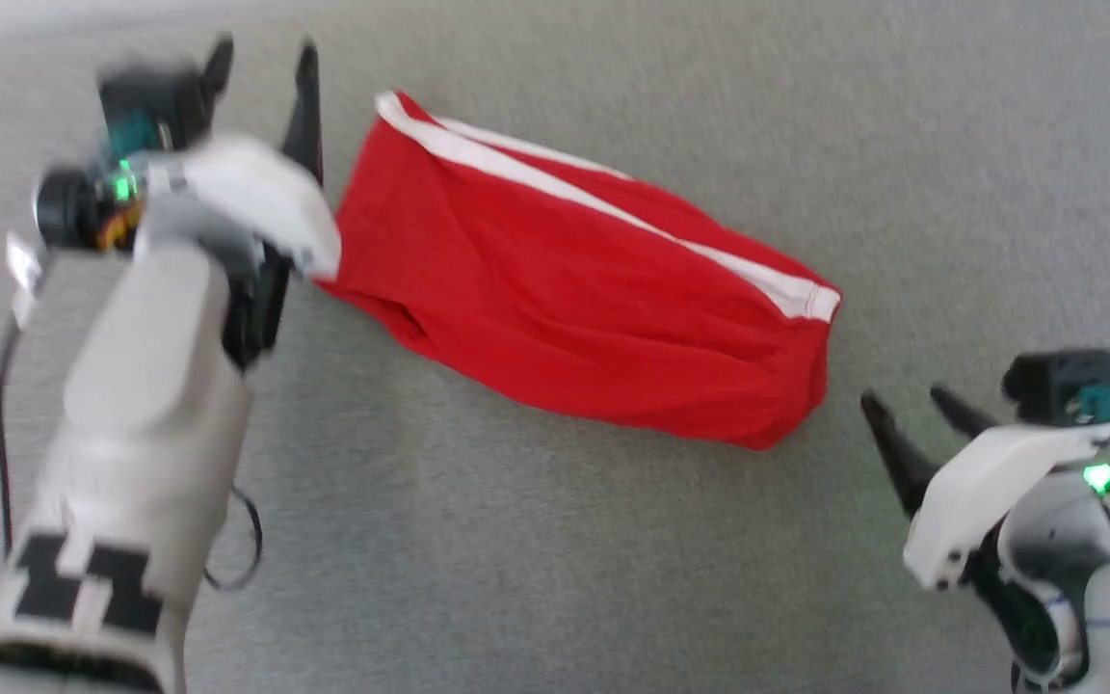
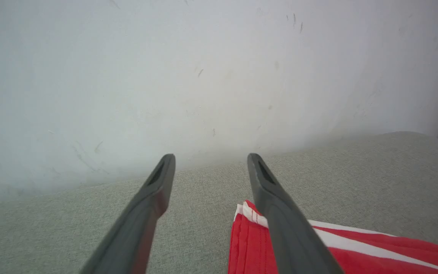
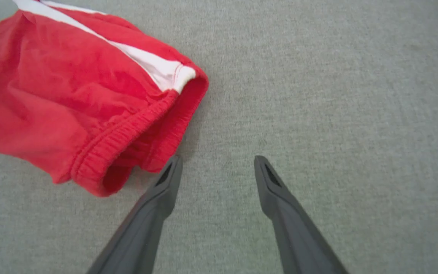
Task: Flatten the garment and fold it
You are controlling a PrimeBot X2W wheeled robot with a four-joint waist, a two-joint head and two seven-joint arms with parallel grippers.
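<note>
The garment [image 1: 574,280] is a pair of bright red shorts with a white side stripe, lying folded lengthwise on the grey surface, running from upper left to lower right in the head view. My left gripper [image 1: 264,53] is open just left of the garment's hem end, holding nothing; in the left wrist view the hem corner [image 2: 247,213] lies under my right-hand finger [image 2: 276,213]. My right gripper [image 1: 902,397] is open a little right of the elastic waistband [image 3: 124,140], its fingers [image 3: 165,186] empty and apart from the cloth.
The grey fabric-covered surface [image 1: 555,578] stretches all around the garment. A pale wall [image 2: 203,76] rises beyond the surface's far edge in the left wrist view. A black cable [image 1: 2,424] hangs by my left forearm.
</note>
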